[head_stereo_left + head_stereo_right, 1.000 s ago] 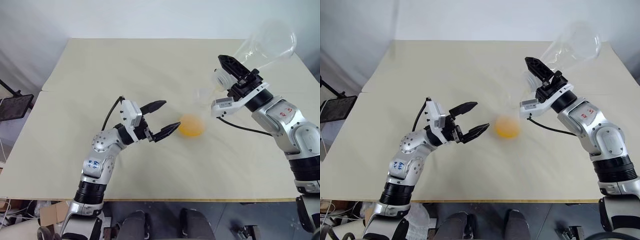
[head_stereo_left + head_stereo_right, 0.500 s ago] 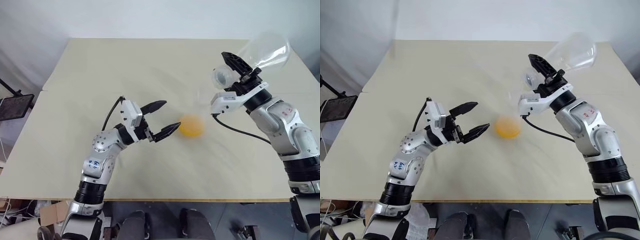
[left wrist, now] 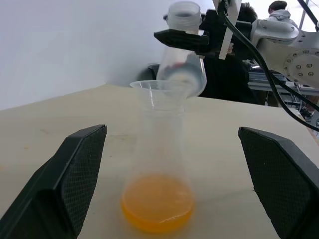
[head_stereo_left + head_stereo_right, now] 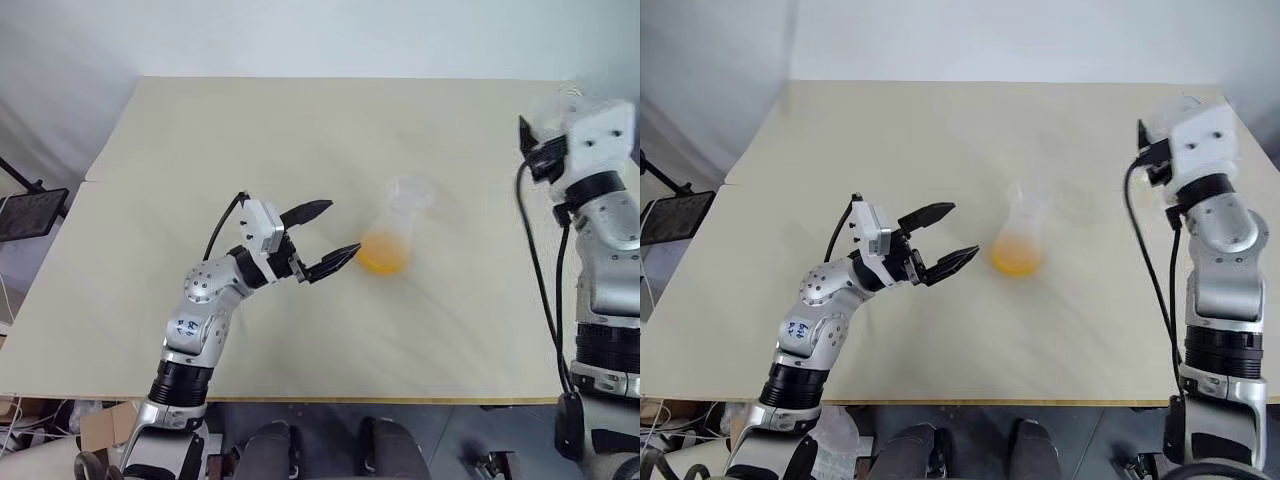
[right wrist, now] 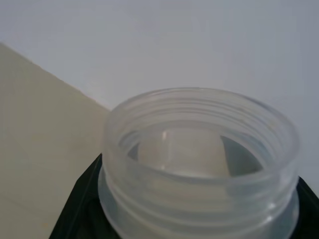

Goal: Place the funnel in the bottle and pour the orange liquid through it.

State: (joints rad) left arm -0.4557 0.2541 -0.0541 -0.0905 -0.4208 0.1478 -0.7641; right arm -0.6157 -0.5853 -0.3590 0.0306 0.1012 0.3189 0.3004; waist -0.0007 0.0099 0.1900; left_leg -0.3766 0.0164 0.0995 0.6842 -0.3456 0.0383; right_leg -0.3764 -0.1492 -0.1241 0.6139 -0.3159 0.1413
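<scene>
Left wrist view: funnel [image 3: 158,93] sits in bottle [image 3: 158,169], orange liquid [image 3: 157,203] inside; pour looks done. Right gripper [image 3: 192,40] clamps emptied flask [image 5: 199,164], set down next; left gripper [image 4: 325,237] spread, empty

The right gripper [image 3: 192,41] swung its flask [image 3: 183,55] away rightward.

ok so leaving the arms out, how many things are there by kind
funnel: 1
bottle: 1
flask: 1
orange liquid, pooled in the bottle: 1
total: 4
</scene>
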